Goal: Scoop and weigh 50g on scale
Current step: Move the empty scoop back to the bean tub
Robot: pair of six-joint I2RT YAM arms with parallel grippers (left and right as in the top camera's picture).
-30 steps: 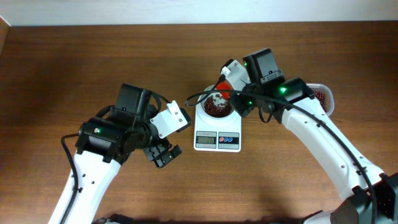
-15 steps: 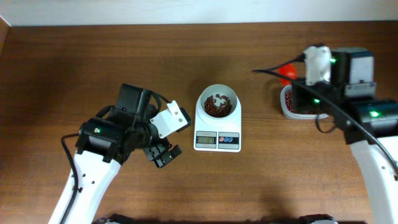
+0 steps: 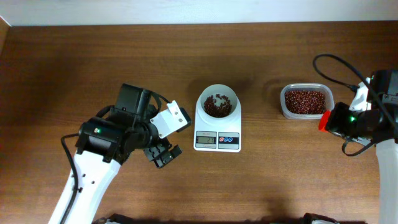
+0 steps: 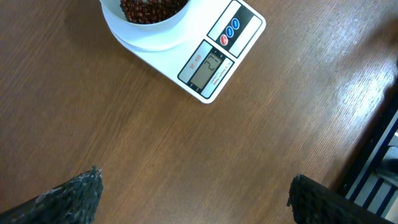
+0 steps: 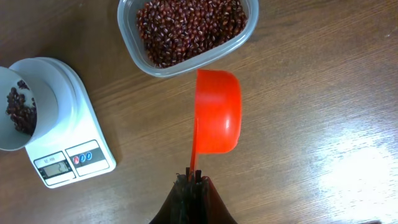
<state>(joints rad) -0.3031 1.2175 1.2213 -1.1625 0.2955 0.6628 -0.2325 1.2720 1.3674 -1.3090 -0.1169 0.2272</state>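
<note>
The white scale stands mid-table with a round white bowl on it, and red beans lie in the bowl. My right gripper is shut on the thin handle of a red scoop, which hangs just in front of the bean tub. The right wrist view has the scoop over bare wood below the tub, no beans showing on it, with the scale at the left. My left gripper stands wide open and empty, left of the scale.
The clear tub holds many red beans at the right of the table. The left arm's white wrist block sits close to the scale's left side. A black cable loops behind the tub.
My right arm has swung from over the scale's bowl to the right, past the tub, carrying the scoop to the tub's near-right side. The left arm has not moved.
</note>
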